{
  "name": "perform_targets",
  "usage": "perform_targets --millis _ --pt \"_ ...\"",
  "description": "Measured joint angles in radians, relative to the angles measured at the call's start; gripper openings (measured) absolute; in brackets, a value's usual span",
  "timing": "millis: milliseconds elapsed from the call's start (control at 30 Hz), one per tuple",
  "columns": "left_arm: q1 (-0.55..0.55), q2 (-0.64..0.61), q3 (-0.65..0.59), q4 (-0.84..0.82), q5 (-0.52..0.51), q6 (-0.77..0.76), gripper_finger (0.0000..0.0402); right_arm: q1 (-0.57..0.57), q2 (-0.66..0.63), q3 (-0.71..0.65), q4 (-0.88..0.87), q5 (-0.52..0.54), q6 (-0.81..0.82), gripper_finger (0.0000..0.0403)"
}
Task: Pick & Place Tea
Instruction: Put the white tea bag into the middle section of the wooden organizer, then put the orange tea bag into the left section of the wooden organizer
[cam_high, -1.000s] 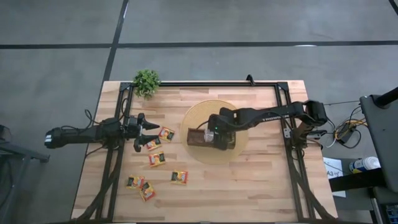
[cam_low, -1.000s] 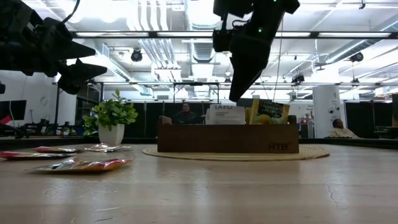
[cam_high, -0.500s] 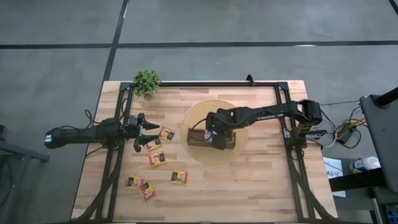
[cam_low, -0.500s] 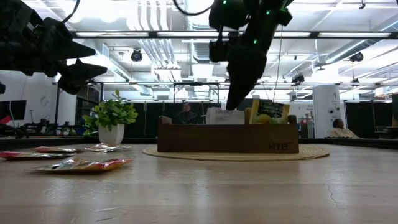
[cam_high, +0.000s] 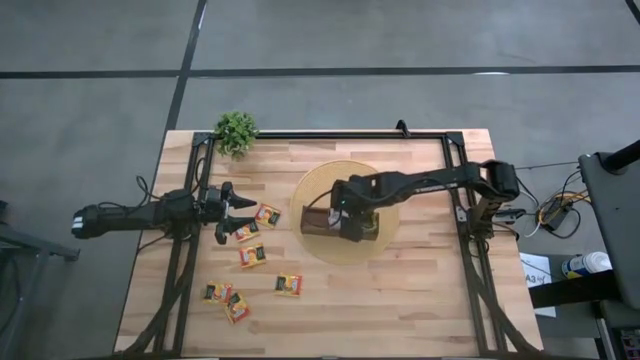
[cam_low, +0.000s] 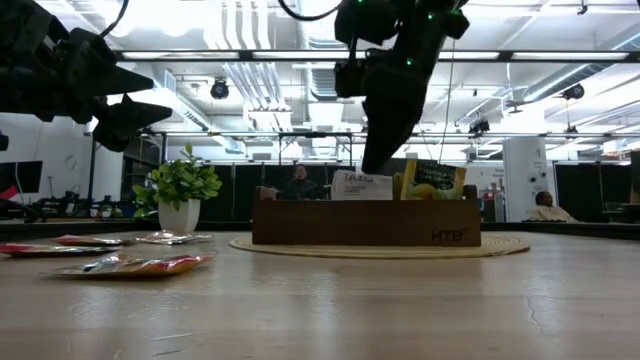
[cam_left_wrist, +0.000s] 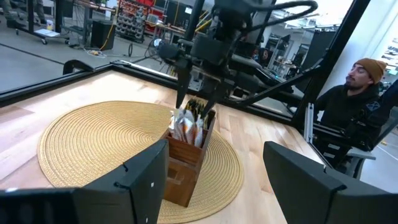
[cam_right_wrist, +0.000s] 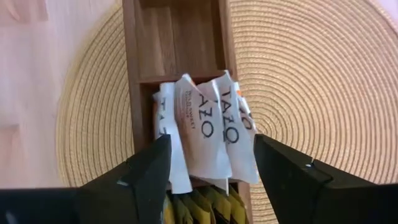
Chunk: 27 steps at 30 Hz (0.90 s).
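The right gripper is hanging directly over the box, jaws apart and empty, with the white sachets standing on edge in the box's middle compartment just beneath its fingertips. The box's long axis is running across the mat, and an empty compartment is showing next to the white ones while green-yellow sachets are filling the far side. My reading is that the white sachets were already in the box and the gripper is about to close on them.

The left gripper is hovering well off the mat's left, jaws likewise apart and holding nothing. The remaining sachets are lying flat on the table on that same side of the box, so the left arm is clearly the nearer one; the closest lies just beside its fingers.

A plant is sitting beyond the box toward the table's far left corner. In the room behind, a person is sitting.
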Motion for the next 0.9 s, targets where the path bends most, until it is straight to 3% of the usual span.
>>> perform_targets --millis 567,900 --pt "0.000 0.000 0.000 0.000 0.000 0.000 0.0257 0.002 -0.053 0.060 0.011 0.030 0.038 0.0219" --pt "0.000 0.000 0.000 0.000 0.000 0.000 0.0257 0.031 -0.146 0.050 0.146 0.019 0.061 0.0219"
